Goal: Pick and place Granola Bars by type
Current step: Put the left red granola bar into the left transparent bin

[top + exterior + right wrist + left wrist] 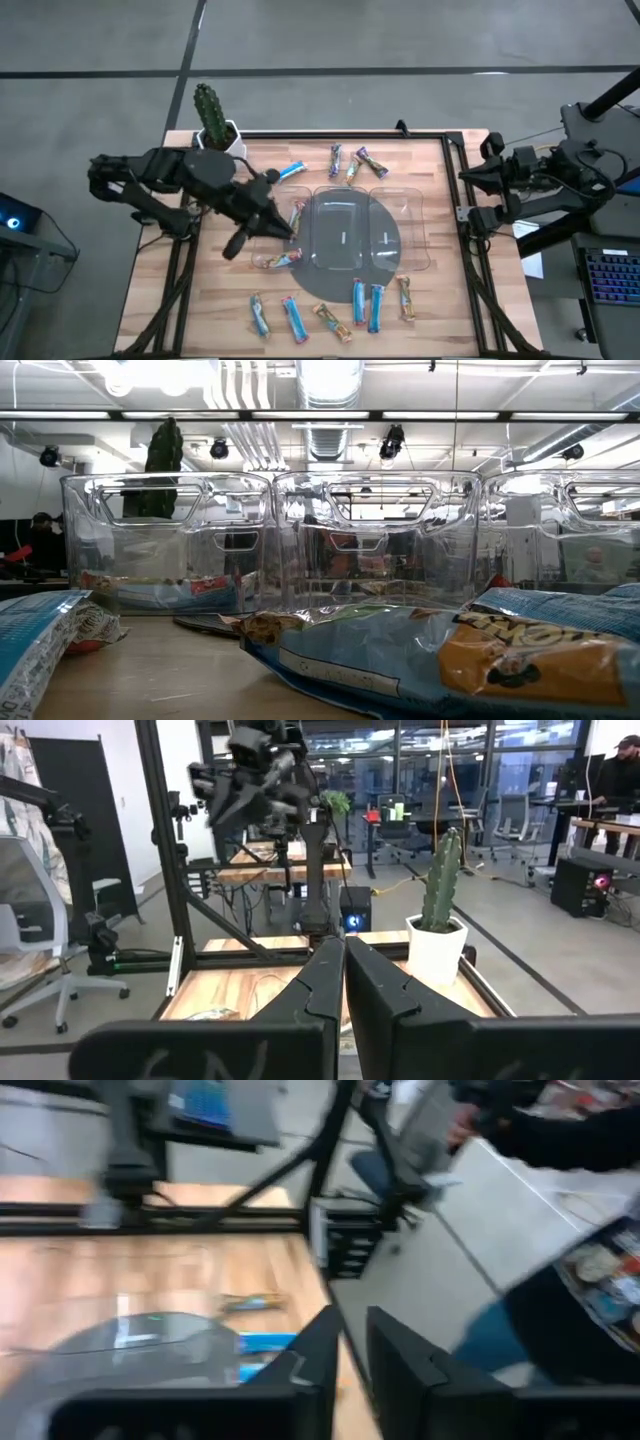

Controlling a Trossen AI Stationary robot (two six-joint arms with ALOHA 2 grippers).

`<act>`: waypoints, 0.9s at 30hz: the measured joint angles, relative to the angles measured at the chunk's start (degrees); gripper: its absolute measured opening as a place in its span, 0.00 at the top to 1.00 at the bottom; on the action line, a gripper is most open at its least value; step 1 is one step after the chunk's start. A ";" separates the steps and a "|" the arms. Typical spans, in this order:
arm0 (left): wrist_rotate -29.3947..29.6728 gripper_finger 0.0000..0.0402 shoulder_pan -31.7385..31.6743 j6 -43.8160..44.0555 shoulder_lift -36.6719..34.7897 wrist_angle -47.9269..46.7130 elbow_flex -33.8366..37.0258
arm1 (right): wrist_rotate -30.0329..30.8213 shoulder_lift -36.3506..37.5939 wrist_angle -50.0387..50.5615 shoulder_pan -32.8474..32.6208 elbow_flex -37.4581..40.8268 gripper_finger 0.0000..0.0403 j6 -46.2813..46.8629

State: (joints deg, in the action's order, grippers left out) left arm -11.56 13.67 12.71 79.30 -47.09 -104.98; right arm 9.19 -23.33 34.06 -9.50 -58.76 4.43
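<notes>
Two bars in the tray, ten more loose on the counter

Twelve bars showed from above, with 12 o'clock taken as the far edge of the counter in the high view. The clear tray sat at the centre on a dark round mat, its three bins side by side, probably one bin per type. Only the 9 o'clock bin was filled. It held a reddish bar and a multicoloured bar, and the low view showed wrappers lying on its floor.

The left tool hung over that bin, reaching in from 9 o'clock. In its wrist view the fingers stood slightly spread with a narrow gap and nothing between them. That read as a tool placed to drop into the bin, not to pick.

The loose stock lay in two groups, within reach of either arm. At 12 o'clock were a blue bar and three dark bars. At 6 o'clock was a row of six, blue and brownish-gold mixed together, so the sorting looked barely begun.

The right tool waited at 3 o'clock, over the counter's edge. Its fingers were pressed together and empty, and it kept clear of the left arm's path. A cactus stood on the 11 o'clock corner, away from the work.
</notes>
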 joint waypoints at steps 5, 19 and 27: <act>-0.20 0.73 2.11 0.13 5.20 -3.25 -2.07 | -0.01 0.00 0.03 0.00 0.15 0.98 1.33; -4.36 0.60 7.53 -1.17 18.12 -13.89 -1.49 | -0.02 0.00 0.04 0.00 0.26 0.98 2.70; -1.63 0.60 9.81 -8.94 24.69 -21.40 -1.49 | 1.13 0.00 0.04 0.01 0.28 0.98 2.67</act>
State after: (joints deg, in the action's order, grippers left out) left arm -13.19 23.48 3.77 103.99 -68.49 -106.48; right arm 10.32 -23.33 34.11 -9.49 -58.48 7.11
